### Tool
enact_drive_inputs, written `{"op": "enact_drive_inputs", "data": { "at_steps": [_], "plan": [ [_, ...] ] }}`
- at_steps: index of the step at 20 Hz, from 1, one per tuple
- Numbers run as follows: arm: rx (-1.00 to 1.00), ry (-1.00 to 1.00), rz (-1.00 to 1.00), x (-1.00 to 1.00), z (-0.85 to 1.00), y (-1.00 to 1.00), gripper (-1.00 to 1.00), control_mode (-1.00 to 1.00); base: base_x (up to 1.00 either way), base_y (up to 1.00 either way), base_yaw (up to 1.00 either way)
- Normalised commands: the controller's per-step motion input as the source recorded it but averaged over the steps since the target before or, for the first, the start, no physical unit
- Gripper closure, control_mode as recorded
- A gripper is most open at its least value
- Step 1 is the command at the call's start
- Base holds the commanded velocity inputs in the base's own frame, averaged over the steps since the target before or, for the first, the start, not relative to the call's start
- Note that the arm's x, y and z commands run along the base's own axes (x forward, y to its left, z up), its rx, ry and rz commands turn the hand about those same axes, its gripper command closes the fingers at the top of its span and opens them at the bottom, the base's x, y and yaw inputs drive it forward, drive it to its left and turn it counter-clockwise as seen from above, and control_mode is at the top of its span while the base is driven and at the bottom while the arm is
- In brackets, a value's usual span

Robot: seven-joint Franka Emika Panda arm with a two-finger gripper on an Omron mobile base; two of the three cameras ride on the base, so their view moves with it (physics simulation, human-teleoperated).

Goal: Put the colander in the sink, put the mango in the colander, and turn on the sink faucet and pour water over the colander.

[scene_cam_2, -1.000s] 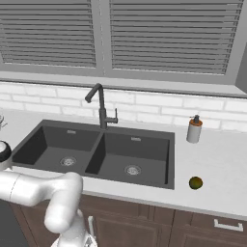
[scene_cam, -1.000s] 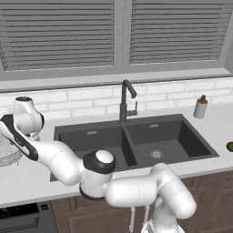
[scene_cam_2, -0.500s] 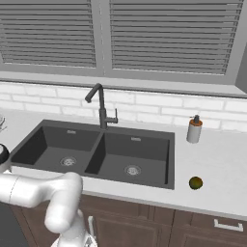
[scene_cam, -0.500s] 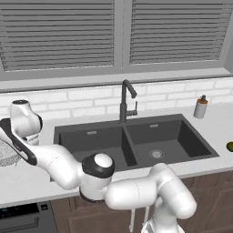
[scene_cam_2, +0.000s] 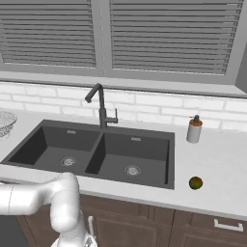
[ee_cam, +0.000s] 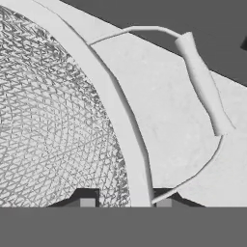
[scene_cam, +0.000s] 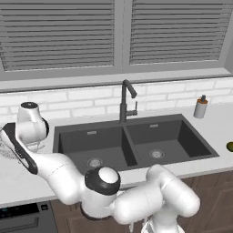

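Observation:
The colander (ee_cam: 53, 120) is a grey-white mesh bowl on the counter left of the sink (scene_cam_2: 169, 144), seen at the far left (scene_cam_2: 6, 123) and partly behind my arm (scene_cam: 5, 150). My gripper (ee_cam: 125, 202) is open and straddles its rim, one fingertip (ee_cam: 87, 201) inside the mesh and the other outside. A wire side handle (ee_cam: 202, 82) lies just beyond. The mango (scene_cam_2: 195, 183) rests on the counter right of the sink, at the edge (scene_cam: 230, 146). The dark faucet (scene_cam_2: 101, 106) stands behind the basin divider, with no water running.
A beige dispenser bottle (scene_cam_2: 194, 130) stands at the back right of the counter. My own forearm (scene_cam: 50, 166) stretches across the counter in front of the left basin. Window blinds and a tiled wall rise behind the sink.
My hand has moved right, toward the sink, and the colander has shifted with it. Mango, faucet and bottle have not moved.

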Motion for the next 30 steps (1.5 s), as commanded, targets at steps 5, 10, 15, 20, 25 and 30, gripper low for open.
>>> {"op": "enact_drive_inputs", "data": {
  "at_steps": [5, 10, 15, 20, 25, 30],
  "plan": [
    [0.23, -0.18, -0.55, -0.63, 0.13, -0.17, 1.00, -1.00, 0.00, 0.00, 0.00],
    [0.15, -0.07, -0.65, -0.32, 0.15, -0.31, 1.00, -1.00, 0.00, 0.00, 0.00],
    [0.09, 0.02, -0.74, 0.00, 0.01, -0.66, 1.00, -1.00, 0.00, 0.00, 0.00],
    [0.11, 0.15, -0.71, 0.00, 0.18, -0.81, 1.00, -1.00, 0.00, 0.00, 0.00],
    [0.07, 0.29, -0.62, 0.02, 0.09, -0.49, 1.00, -1.00, 0.00, 0.00, 0.00],
    [0.00, 0.07, -0.33, 0.10, 0.02, 0.12, 1.00, -1.00, 0.00, 0.00, 0.00]
  ]
}}
